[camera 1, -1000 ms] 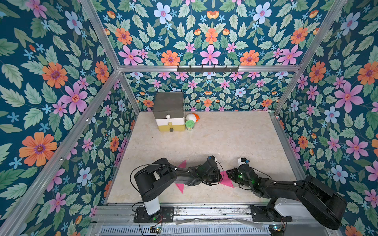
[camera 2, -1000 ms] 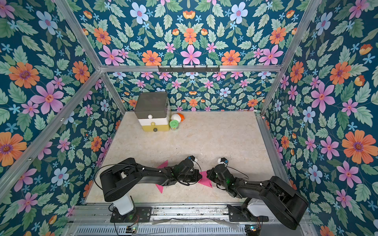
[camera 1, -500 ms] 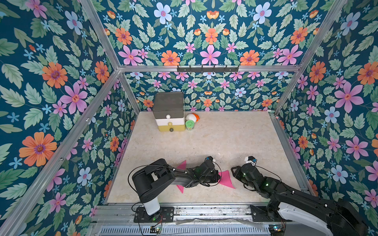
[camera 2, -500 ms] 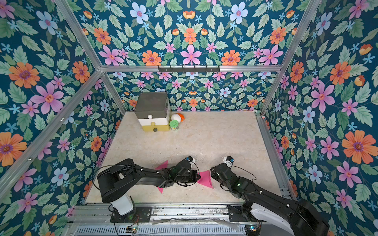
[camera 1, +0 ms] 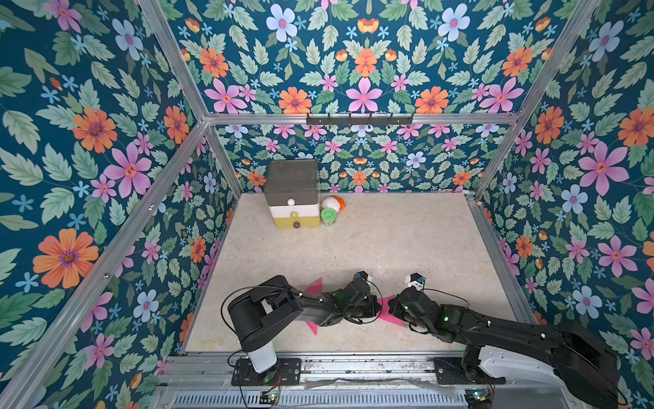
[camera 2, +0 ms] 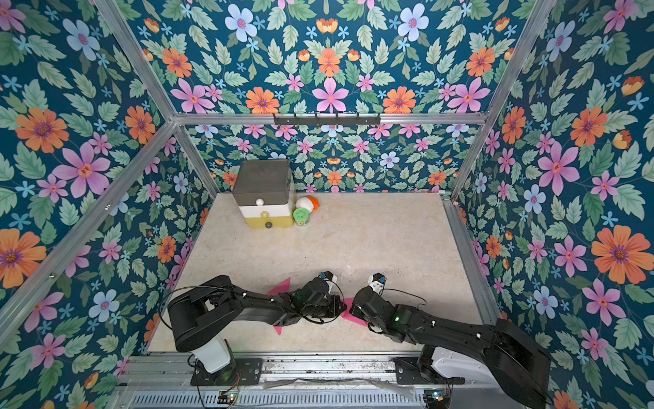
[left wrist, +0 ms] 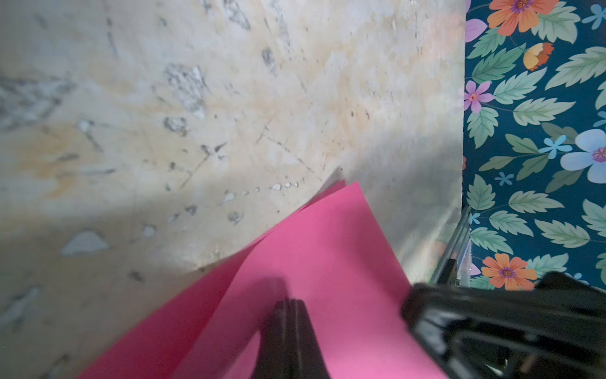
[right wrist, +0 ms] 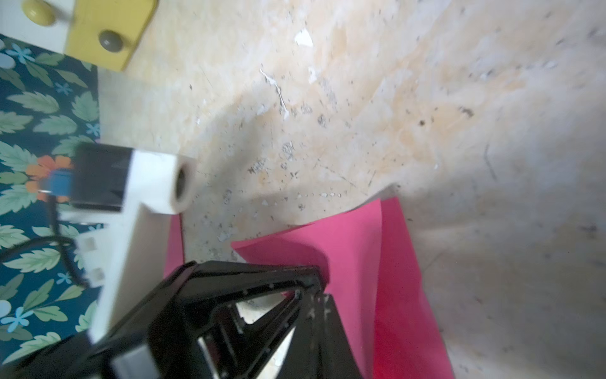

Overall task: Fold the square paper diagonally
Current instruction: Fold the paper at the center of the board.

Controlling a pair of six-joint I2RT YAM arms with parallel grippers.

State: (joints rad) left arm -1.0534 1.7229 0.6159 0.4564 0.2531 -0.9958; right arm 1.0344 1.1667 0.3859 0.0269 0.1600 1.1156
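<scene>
Your paper (camera 1: 386, 313) lies folded over — upper layer bowed. Left gripper (left wrist: 290, 308) and right gripper (right wrist: 323, 305), both clenched, rest their tips on it, close together.

In both top views the left arm (camera 1: 308, 308) and right arm (camera 1: 477, 324) cover most of the paper (camera 1: 386, 313). Only a far corner, a near corner and a patch between the wrists show, so the crease is hidden. The left gripper (left wrist: 290, 325) and the paper run off the left wrist picture's edge. The right wrist picture cuts off the drawer box (right wrist: 108, 29). The jar (camera 1: 328, 215) label is too small to read.
</scene>
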